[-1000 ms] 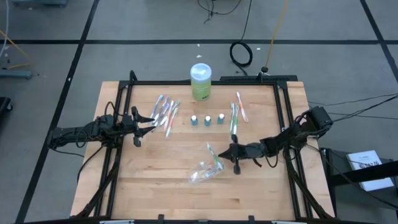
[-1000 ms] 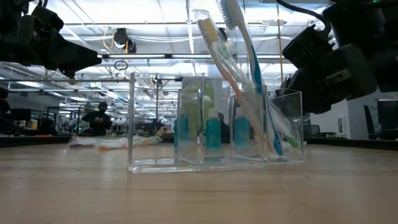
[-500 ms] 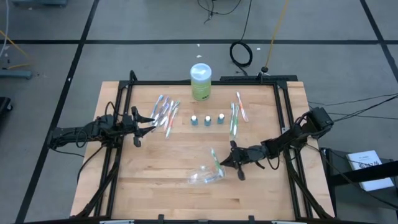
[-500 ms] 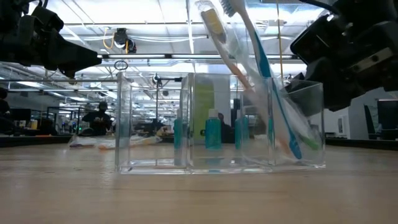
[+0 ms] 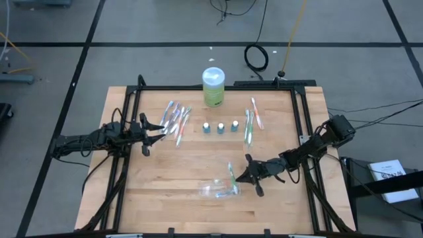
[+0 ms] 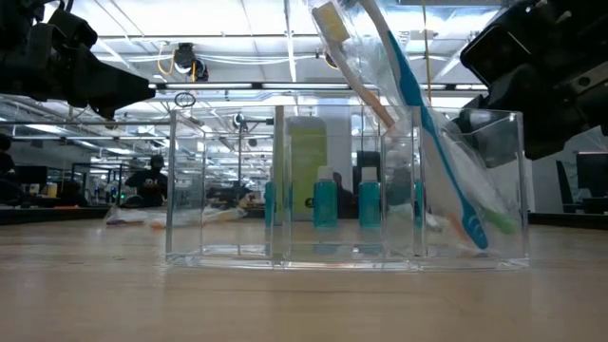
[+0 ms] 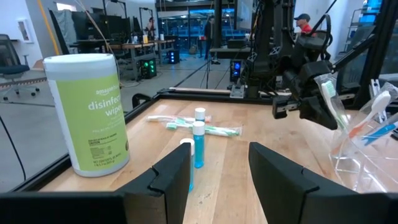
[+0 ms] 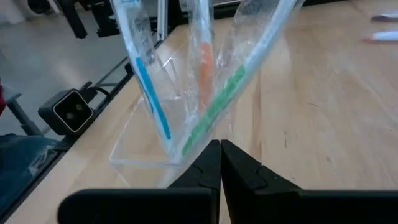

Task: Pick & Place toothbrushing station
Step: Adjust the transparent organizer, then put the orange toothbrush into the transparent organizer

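Clear organizer dragged nearer the table's front edge

The clear organizer (image 5: 221, 190) with its toothbrushes (image 6: 446, 180) has slid frontward and turned square-on since a second ago; the right gripper (image 5: 245, 176), fingers pinched together, touches its right end. Behind stand three tubes (image 5: 220, 127). The left gripper (image 5: 160, 127) hovers parted, holding nothing, by loose toothbrushes (image 5: 176, 119).

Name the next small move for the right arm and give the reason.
Probably leave the clear organizer, now square, and open while moving back to the loose toothbrushes: the right gripper, fingers shut, presses its end. Three toothbrushes stand in that end compartment, the others are empty, and more brushes lie near the open left gripper.
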{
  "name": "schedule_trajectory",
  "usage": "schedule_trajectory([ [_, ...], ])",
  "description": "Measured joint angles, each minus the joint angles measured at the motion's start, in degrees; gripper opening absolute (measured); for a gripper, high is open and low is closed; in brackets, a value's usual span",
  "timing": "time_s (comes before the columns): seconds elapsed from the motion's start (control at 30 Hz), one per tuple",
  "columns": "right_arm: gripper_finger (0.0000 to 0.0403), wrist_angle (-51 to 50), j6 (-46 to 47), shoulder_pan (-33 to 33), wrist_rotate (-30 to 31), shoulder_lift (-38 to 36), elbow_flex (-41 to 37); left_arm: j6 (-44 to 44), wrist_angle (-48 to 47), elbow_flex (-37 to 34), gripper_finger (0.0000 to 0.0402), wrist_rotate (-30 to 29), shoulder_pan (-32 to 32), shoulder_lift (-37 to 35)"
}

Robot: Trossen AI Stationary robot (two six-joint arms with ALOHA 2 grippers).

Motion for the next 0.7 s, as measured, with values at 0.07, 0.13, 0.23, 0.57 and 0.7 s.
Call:
schedule_trajectory([
  [0.07, 0.0, -0.93, -0.5, -0.07, 3.2, -0.5, 0.0, -0.02, 0.0, 0.0, 0.0166, 0.0, 0.0, 0.0],
  [0.13, 0.0, -3.89, -1.91, -0.9, 7.94, -2.31, -0.02, -0.01, 0.0, 0.0, 0.0166, 0.0, 0.0, 0.0],
  [0.23, 0.0, -10.4, -4.03, -2.87, 15.49, -7.6, -0.04, -0.02, 0.0, 0.0, 0.0166, 0.0, 0.0, 0.0],
  [0.57, 0.0062, -53.51, -0.85, -17.15, 23.21, -31.23, 4.93, 0.0, 0.0, 0.0, 0.0166, -0.02, 0.0, 0.0],
  [0.7, 0.014, -71.6, 4.09, -25.8, 23.05, -33.64, 10.75, 0.0, 0.0, 0.0, 0.0166, -0.01, 0.0, 0.0],
])
